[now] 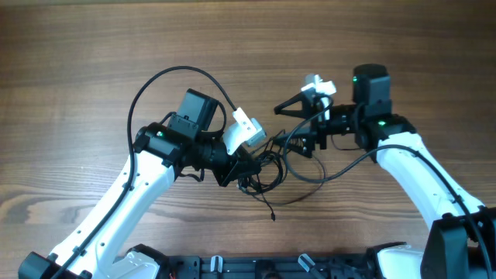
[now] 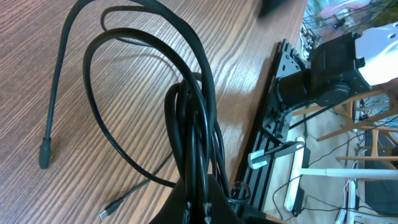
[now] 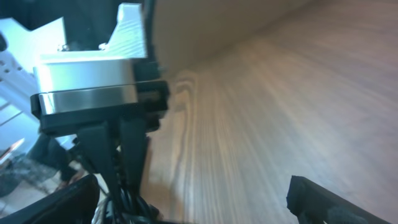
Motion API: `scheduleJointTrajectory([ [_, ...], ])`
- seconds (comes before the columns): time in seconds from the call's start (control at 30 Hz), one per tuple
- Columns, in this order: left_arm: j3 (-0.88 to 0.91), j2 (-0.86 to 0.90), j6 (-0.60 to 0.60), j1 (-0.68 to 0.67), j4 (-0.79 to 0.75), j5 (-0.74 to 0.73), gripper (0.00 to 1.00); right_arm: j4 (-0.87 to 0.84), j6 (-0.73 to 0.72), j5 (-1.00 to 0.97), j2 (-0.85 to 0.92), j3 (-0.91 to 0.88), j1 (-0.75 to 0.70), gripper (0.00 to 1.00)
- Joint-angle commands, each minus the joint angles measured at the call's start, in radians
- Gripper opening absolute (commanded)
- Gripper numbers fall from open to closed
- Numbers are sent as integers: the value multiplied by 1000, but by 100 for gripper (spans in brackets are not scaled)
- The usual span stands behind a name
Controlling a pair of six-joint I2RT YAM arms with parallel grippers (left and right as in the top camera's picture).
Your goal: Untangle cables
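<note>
Underneath, brown wood-grain table (image 1: pixel 77 62); cluttered room (image 2: pixel 360 143) beyond.

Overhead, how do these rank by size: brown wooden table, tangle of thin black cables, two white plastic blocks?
1. Brown wooden table
2. Tangle of thin black cables
3. Left white block, right white block: close in size, not ranked

Cables (image 2: pixel 193 124) fill gap between left end effector (image 1: pixel 239 169), right end effector (image 1: pixel 288 125); table (image 1: pixel 77 46) beyond open.
</note>
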State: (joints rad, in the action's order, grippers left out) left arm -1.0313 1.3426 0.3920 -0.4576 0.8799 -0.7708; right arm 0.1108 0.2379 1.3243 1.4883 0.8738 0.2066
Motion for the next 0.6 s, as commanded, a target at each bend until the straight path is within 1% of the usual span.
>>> scheduleJointTrajectory([
  [0.0, -2, -4, 20, -3, -17, -32, 4, 3, 24, -10, 12, 3, 66, 96],
  [0.03, -2, -4, 15, -3, -27, -32, 4, 9, 24, -50, 12, 3, 89, 94],
  [0.13, -3, -6, 16, -2, -31, -31, 4, 38, 23, -188, 12, 3, 130, 84],
  [0.2, -3, -12, 15, 5, -29, -31, 4, 70, 24, -261, 12, 3, 145, 80],
  [0.27, -3, -20, 11, 17, -29, -31, 4, 106, 26, -278, 12, 3, 150, 77],
  [0.3, -3, -25, 12, 26, -29, -31, 4, 124, 29, -278, 12, 3, 150, 74],
  [0.47, -3, -49, 12, 98, -30, -31, 4, 196, 97, -278, 12, 3, 150, 43],
  [0.57, -3, -51, 12, 137, -30, -32, 4, 201, 98, -275, 12, 3, 150, 32],
])
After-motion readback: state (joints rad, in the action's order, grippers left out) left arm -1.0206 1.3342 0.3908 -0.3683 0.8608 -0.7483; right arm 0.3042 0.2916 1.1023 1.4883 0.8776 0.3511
